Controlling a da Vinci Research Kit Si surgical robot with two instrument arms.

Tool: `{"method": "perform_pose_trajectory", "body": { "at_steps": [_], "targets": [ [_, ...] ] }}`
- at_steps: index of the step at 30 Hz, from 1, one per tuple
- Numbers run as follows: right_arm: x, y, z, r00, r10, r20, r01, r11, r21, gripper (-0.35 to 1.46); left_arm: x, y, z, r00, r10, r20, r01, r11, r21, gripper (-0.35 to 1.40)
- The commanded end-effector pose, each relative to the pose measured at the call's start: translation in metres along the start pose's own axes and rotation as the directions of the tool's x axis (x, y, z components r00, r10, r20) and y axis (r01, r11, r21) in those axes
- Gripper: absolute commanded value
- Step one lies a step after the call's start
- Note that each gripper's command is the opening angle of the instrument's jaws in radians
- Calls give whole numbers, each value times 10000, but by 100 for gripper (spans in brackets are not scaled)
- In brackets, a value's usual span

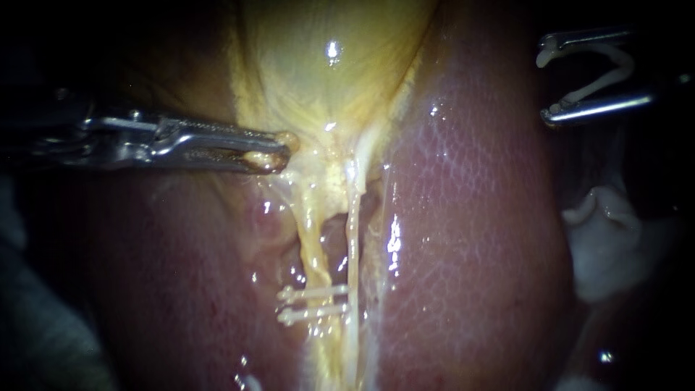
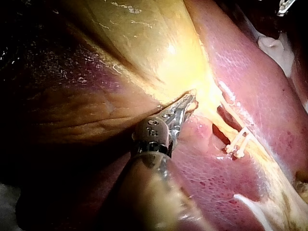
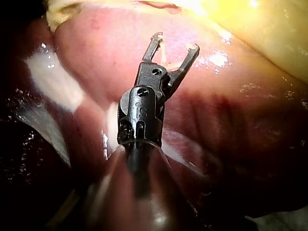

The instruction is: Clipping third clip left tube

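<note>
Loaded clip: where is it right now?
The loaded clip is at the endoscope view's upper right, held in the right instrument, past the liver's edge and far from the left tube and the two clips on it.

Bright central light glints off the wet liver (image 1: 463, 217) and gallbladder (image 1: 326, 80); edges sink into shadow.

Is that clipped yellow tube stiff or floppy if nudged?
Probably floppy: the tube is a thin, wavy strand stretched below the gallbladder that the left instrument grips. Likely slippery too, since it glistens wet. The two clips suggest it squashes easily.
</note>
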Motion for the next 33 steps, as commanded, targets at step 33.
{"method": "perform_pose_trajectory", "body": {
  "at_steps": [33],
  "targets": [
    [2, -51, 106, 9815, 1858, -455, -1763, 9709, 1619, 49, 30, 25, -96, 9981, -290, -541, 304, 9992, 260, -35]
  ]
}}
